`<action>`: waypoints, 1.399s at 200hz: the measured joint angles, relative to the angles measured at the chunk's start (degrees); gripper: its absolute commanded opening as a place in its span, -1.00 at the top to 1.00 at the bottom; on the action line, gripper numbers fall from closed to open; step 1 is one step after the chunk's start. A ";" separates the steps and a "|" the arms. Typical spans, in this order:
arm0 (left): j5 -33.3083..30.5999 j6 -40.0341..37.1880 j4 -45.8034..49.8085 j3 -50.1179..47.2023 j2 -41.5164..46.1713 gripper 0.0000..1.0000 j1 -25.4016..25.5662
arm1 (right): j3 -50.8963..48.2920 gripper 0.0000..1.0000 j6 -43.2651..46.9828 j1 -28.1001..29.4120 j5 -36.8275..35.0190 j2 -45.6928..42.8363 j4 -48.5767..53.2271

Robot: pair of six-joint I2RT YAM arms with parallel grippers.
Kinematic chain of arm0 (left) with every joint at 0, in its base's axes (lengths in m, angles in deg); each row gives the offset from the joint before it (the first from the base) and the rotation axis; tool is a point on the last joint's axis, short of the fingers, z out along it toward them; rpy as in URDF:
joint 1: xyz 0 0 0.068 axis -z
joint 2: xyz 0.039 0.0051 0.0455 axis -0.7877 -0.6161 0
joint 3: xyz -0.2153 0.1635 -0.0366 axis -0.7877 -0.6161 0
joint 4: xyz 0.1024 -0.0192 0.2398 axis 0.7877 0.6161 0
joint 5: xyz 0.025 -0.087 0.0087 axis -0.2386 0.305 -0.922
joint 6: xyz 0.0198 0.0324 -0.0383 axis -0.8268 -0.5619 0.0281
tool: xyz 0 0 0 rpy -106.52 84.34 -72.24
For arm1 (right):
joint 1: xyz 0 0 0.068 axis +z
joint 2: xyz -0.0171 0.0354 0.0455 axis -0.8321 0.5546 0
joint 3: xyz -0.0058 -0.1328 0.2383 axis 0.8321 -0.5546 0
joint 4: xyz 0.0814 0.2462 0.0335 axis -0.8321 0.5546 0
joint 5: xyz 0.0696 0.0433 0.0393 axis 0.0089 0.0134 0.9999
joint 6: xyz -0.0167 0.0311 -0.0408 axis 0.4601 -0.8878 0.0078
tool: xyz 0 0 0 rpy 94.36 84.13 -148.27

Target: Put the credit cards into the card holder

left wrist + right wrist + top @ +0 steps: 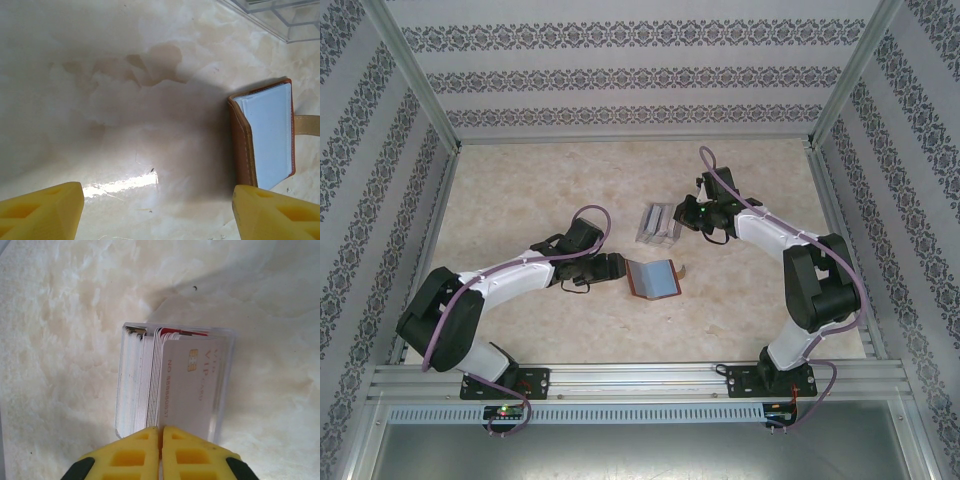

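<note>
Lighting: bright, even. Glare: white streak on pale marbled tabletop (122, 184), left wrist view. Shadow: soft grey patch beside reddish-brown leather-look folding case (242, 150). Focus: left gripper's yellow fingertips (42, 210) blurred; overview sharp.

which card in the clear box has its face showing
The silver-grey VIP card with the gold chip, outermost in the stack; the rest show only edges.

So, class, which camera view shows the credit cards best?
The right wrist view: the credit cards stand close up in a clear box, chip and lettering readable. The top view gives them as a small grey block.
</note>
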 measured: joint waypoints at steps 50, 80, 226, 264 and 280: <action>0.15 -1.16 0.44 0.00 0.00 -0.57 0.02 | -1.38 0.86 1.36 0.00 -0.15 -3.02 1.44; 0.20 -2.43 1.68 0.66 -0.09 -0.57 0.20 | -2.05 0.89 2.95 -0.13 -0.57 -6.38 2.60; -3.45 -6.01 5.62 2.95 -2.03 -0.45 0.33 | -13.51 1.00 24.35 2.32 15.21 -18.45 16.00; -4.17 -7.30 6.34 4.26 -3.61 -0.33 0.33 | -13.20 1.00 25.35 9.55 8.63 -16.28 18.47; -4.39 -7.48 6.34 4.28 -3.93 -0.23 0.31 | -12.07 1.00 24.85 13.00 4.85 -14.58 19.39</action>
